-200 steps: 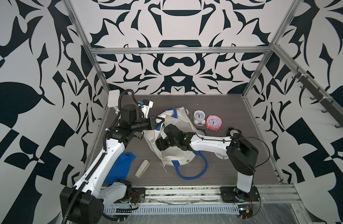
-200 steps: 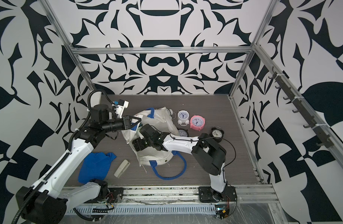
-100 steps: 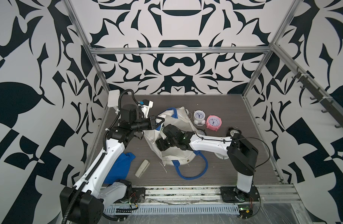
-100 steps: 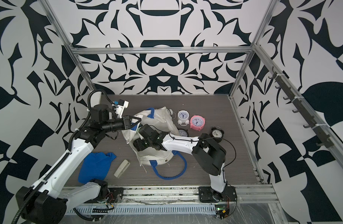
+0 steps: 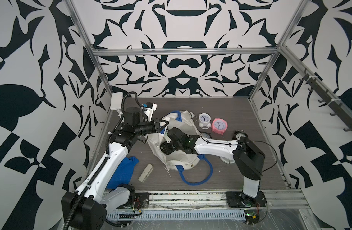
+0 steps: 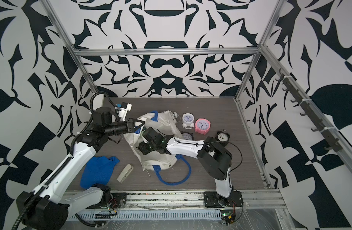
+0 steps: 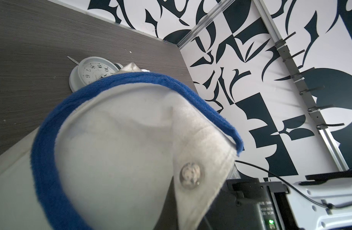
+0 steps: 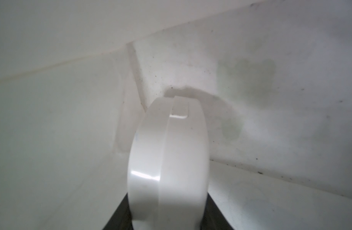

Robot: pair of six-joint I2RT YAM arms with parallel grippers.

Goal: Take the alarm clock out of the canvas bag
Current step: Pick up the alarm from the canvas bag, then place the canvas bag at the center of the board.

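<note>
on the grey surface [image 5: 240, 107], mid-frame, left pincer [image 5: 164, 124] clamps the canvas bag [image 5: 186, 124] rim; right pincer [image 8: 167, 215] straddles the alarm clock [image 8: 168, 159] inside, grip we cannot tell, and we fear the glossy case slipping free.

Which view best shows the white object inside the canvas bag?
Right wrist: the white object sits centred, edge-on, against the canvas bag lining. Both top views hide it under the right arm; left wrist shows only the bag's rim.

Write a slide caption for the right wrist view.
Inside the canvas bag, the right gripper holds a white alarm clock edge-on between its dark fingers.
</note>
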